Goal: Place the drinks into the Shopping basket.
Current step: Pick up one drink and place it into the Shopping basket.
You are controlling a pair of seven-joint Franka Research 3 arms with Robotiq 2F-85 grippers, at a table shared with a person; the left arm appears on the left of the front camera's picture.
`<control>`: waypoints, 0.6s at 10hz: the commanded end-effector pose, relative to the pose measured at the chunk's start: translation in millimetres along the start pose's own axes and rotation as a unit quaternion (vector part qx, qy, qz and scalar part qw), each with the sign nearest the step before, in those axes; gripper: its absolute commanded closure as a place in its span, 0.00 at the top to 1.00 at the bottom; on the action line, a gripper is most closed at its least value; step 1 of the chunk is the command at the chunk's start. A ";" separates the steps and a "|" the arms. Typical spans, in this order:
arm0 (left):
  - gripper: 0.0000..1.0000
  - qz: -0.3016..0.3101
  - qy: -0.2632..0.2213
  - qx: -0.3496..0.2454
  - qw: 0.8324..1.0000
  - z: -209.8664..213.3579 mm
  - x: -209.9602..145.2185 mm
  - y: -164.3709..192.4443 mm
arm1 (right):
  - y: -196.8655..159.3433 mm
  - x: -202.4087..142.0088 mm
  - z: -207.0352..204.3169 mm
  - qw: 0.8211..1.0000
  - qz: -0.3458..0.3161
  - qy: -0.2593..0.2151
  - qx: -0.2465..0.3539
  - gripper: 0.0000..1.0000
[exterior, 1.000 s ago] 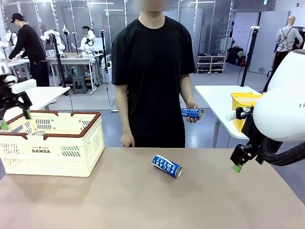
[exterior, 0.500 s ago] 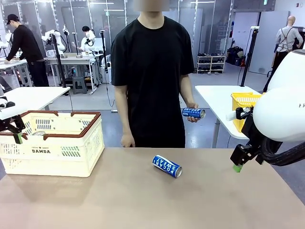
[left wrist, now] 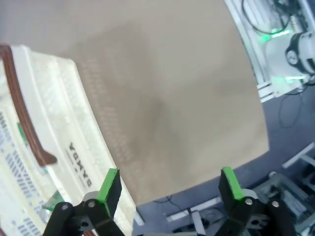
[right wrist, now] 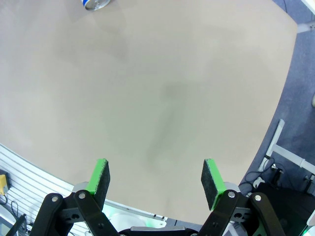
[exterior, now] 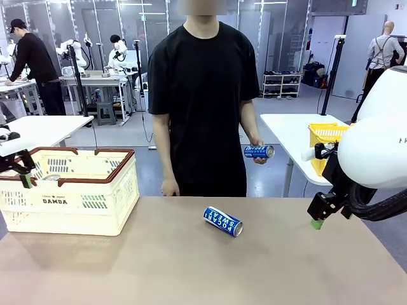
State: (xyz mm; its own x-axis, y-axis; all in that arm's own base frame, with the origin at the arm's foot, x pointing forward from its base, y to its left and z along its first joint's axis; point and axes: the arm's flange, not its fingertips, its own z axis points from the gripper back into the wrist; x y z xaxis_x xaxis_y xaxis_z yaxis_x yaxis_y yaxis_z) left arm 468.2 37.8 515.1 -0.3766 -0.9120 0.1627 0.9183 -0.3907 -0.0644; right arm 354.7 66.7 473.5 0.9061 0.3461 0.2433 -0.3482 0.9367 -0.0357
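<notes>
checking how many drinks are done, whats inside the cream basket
Inside the Shopping basket, one silver can top shows just behind its near wall. The can's body and the basket floor are covered by the lattice walls, so whether more drinks lie there cannot be seen.

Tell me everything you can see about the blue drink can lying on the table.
The slim blue metal drink can lies on its side near the middle of the tan table, toward the person's edge. White lettering runs along its blue body, and its silver end faces the robot's right and slightly toward the camera, so it sits at a slant. It looks whole and undented. Only the tabletop touches it; nothing holds or props it.
</notes>
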 end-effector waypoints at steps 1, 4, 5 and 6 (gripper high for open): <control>1.00 -0.093 0.022 0.004 0.995 -3.9 51.9 29.7 | -0.3 -0.4 -0.3 1.000 0.003 0.001 0.003 0.93; 1.00 -0.212 0.082 -0.038 0.973 -8.6 170.7 99.0 | -0.3 -0.4 -0.3 1.000 0.003 0.001 0.003 0.93; 1.00 -0.234 0.099 -0.050 0.966 -13.8 202.4 120.8 | -0.3 -0.4 -0.3 1.000 0.003 0.001 0.003 0.93; 1.00 -0.256 0.130 -0.057 0.956 -19.4 238.3 142.8 | -0.3 -0.4 -0.3 1.000 0.003 0.001 0.003 0.93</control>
State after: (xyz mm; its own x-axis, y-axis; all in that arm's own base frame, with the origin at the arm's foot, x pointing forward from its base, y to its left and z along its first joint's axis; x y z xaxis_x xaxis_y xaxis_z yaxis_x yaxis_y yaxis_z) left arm 481.8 -230.6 520.7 -0.7963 -0.6046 0.0175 0.6002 -0.7934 -0.1012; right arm 354.7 67.0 473.7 0.9058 0.3468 0.2433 -0.3488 0.9365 -0.0361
